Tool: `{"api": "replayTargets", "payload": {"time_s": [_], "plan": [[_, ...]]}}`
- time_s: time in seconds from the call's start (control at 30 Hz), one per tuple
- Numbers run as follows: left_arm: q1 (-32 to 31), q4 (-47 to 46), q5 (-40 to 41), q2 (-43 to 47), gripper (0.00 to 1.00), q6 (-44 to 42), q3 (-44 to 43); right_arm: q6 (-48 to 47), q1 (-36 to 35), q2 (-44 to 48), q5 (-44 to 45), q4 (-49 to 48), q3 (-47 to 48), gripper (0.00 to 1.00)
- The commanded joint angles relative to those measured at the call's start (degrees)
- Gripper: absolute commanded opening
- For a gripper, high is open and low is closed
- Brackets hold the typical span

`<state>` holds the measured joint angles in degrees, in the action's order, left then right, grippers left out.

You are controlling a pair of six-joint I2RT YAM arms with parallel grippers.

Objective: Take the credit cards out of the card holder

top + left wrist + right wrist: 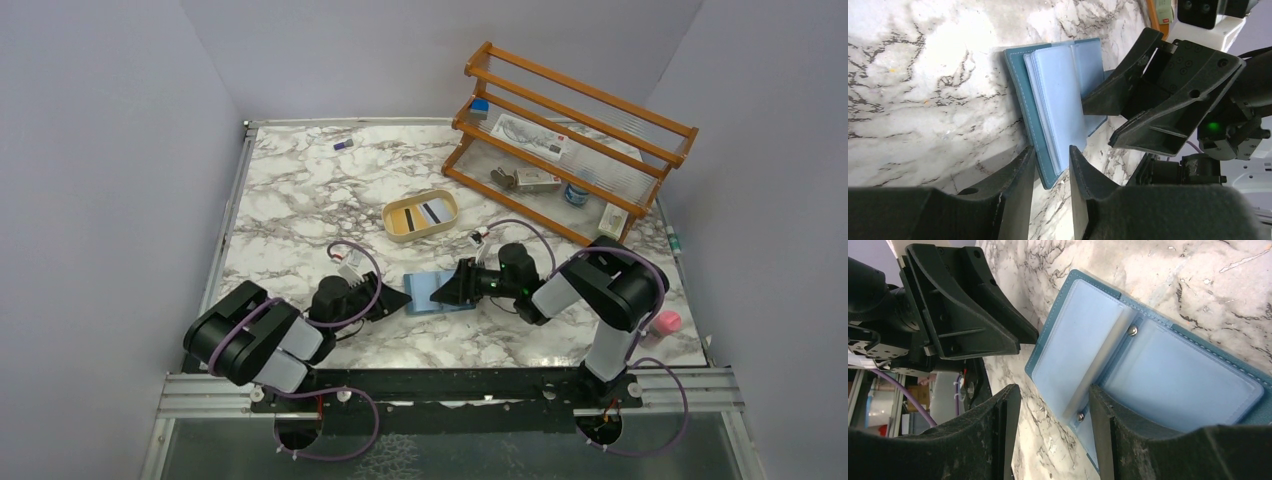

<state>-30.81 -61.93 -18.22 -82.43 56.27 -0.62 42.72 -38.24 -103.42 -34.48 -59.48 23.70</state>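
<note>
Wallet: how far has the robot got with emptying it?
Done: cards lie in the tray. In hand: the wallet lies open between the left gripper and right gripper, both open. Left: its visible sleeves look empty, so perhaps nothing; hidden sleeves cannot be judged.

And there the card holder (1168, 375) lay, spread open on the marble table (1198, 270), pale blue sleeves up, two metal studs (1132, 330) on its spine. The right gripper (1054, 390) stood over its near end, jaws wide apart, with one finger at the spine's lower stud and the other just off the cover's edge. The left gripper (1029, 336) pointed its tip right at that same edge.
</note>
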Motion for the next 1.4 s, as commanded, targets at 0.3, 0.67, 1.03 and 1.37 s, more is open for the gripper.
{"api": "replayTargets", "payload": {"time_s": [0.3,0.67,1.03,1.37], "plan": [[0.13,-20.4,-5.28,-13.09,0.1,3.22,-0.86,0.19,0.15,-1.79,-2.25,-2.3,-0.06,0.57],[0.14,-32.31,-2.7,-24.07,0.34,5.82,2.31,-0.62,0.12,-1.35,-1.97,-0.99,-0.32,0.57],[-2.24,17.21,13.53,7.62,0.41,-5.75,-2.7,-0.02,0.18,-3.46,-2.71,-2.17,0.58,0.57],[-3.15,19.29,11.42,-2.19,0.42,-4.79,-5.88,1.08,0.16,-4.51,-3.42,-3.88,0.66,0.57]]}}
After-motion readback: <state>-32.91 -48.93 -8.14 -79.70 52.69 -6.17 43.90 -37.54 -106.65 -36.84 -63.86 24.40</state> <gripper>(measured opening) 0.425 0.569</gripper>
